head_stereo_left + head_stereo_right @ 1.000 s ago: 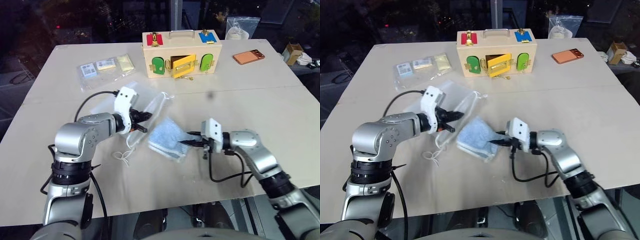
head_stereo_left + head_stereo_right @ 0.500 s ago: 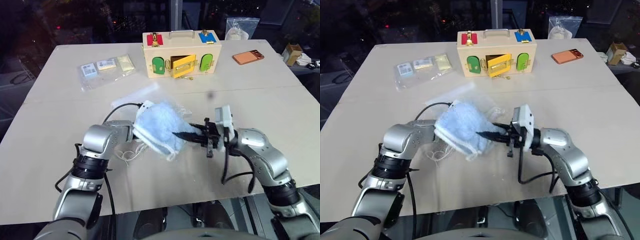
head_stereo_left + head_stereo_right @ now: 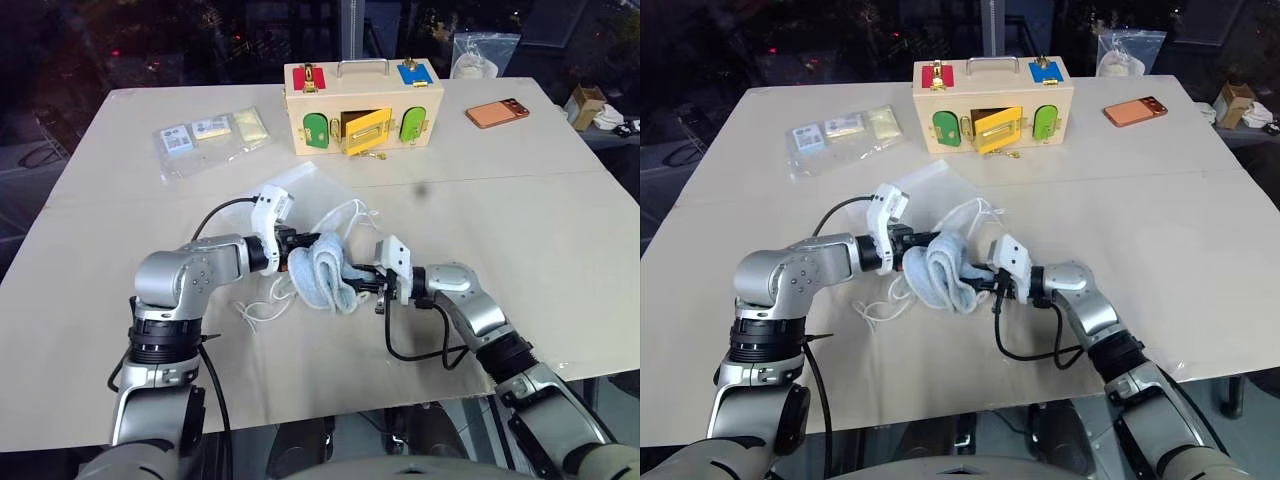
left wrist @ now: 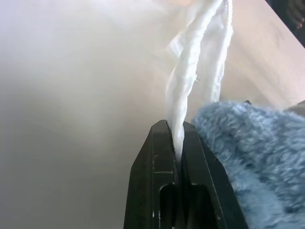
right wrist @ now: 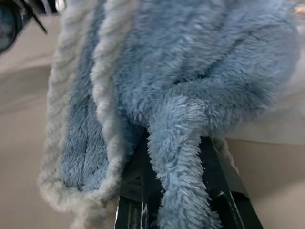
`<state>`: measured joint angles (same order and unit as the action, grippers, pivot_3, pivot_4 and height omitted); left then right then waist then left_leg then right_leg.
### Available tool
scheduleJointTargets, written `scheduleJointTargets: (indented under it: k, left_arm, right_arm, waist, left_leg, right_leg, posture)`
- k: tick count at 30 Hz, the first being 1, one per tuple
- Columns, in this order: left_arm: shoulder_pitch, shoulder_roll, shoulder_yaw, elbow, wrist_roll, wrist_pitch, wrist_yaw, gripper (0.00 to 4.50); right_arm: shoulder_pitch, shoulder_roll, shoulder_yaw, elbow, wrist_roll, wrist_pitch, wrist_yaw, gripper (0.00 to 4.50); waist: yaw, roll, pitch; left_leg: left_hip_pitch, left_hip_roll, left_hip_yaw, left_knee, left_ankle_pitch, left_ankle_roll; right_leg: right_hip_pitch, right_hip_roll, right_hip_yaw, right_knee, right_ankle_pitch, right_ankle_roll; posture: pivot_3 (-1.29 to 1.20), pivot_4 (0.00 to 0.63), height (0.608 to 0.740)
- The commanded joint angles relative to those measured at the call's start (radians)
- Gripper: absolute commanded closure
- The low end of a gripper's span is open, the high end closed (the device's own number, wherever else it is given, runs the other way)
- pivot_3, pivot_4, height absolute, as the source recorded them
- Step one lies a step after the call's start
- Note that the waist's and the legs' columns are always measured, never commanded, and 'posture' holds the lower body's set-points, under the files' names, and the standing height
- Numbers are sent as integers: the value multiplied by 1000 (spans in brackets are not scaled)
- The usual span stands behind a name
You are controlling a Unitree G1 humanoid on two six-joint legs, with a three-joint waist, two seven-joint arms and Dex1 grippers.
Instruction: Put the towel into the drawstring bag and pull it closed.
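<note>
Head view, either eye — beige table. Near the front centre, light-blue towel bunched in a folded wad, held up between the two grippers. Left gripper just beside the towel's left side, clamped on the gathered edge of the drawstring bag; sheer white mesh of the bag spread flat behind it toward the back of the table. Thin white cord loops trailing on the tabletop below the left forearm, more cord arching over the towel's top. Right gripper pointing left, nipped on the towel's right side. Farther back: wooden latch box with red, blue, green and yellow fittings, yellow door ajar. To its left, clear plastic bag of small packets. At far right, orange phone, lying flat.

Left wrist view — black fingers pressed together on a twisted white strip of bag fabric rising between them. Fluffy blue towel touching the outer side of one finger. Pale table beyond.

Right wrist view — towel close up, thick pile, paler hemmed edge folded along one side. A tuft of it caught between the black fingers, nearly closed.
</note>
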<state>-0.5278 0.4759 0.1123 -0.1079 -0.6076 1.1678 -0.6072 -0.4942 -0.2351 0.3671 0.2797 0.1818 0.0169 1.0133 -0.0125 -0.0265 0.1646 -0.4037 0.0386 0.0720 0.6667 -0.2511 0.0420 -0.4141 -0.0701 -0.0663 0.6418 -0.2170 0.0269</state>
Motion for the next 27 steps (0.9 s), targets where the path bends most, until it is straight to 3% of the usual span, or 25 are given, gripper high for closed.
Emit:
scheduleJointTargets:
  k: [1, 12, 14, 17, 21, 24, 27]
  left_arm:
    - [-22, 6, 74, -73, -62, -3, -2, 4500]
    - [-69, 79, 125, -31, -121, 43, -39, 4500]
    - [-53, 120, 89, -32, -99, 12, -69, 4500]
    - [-6, 201, -45, -61, 39, -153, -105, 4500]
    - [23, 226, -125, -40, 147, -301, -105, 4500]
    - [24, 217, -120, -25, 145, -317, -111, 4500]
    - [30, 220, -124, -26, 160, -335, -121, 4500]
  right_arm:
    - [15, -60, 38, 19, -108, 46, -27, 4458]
    - [22, -45, -14, -102, -82, 308, -189, 4458]
    - [52, 5, -92, -163, 87, 320, -128, 4458]
    - [99, 60, -259, -344, 487, 515, -39, 4458]
    - [115, 73, -378, -489, 754, 645, -65, 4458]
    - [115, 69, -426, -541, 835, 684, -117, 4458]
    - [110, 61, -437, -547, 779, 629, -153, 4458]
  waist:
    - [1, 0, 0]
    - [-1, 0, 0]
    - [0, 0, 0]
    - [3, 1, 1]
    - [2, 3, 2]
    - [2, 3, 2]
    - [2, 3, 2]
  left_leg:
    - [0, 0, 0, 0, 0, 0]
    - [0, 1, -1, 0, 0, -1]
    - [0, 0, -1, 0, 0, -1]
    - [-1, 0, -1, 0, 0, -1]
    - [-2, 0, -1, 0, 0, -1]
    - [-3, 0, -3, -1, -2, 3]
    - [-3, 1, -4, -1, -3, 4]
  right_leg:
    - [0, 0, 0, 0, 0, 0]
    - [0, 0, 1, 1, 0, 0]
    - [0, 0, 0, 1, 0, 0]
    - [0, -1, 0, 0, 0, 0]
    - [0, -3, 1, -1, 0, -1]
    - [-1, -6, -1, -1, 0, -1]
    - [-2, -5, -1, -1, 0, -1]
  posture:
    - [0, 150, 740]
    - [0, 150, 740]
    - [0, 150, 740]
    - [0, 150, 740]
    - [0, 150, 740]
    - [0, 150, 740]
    - [0, 150, 740]
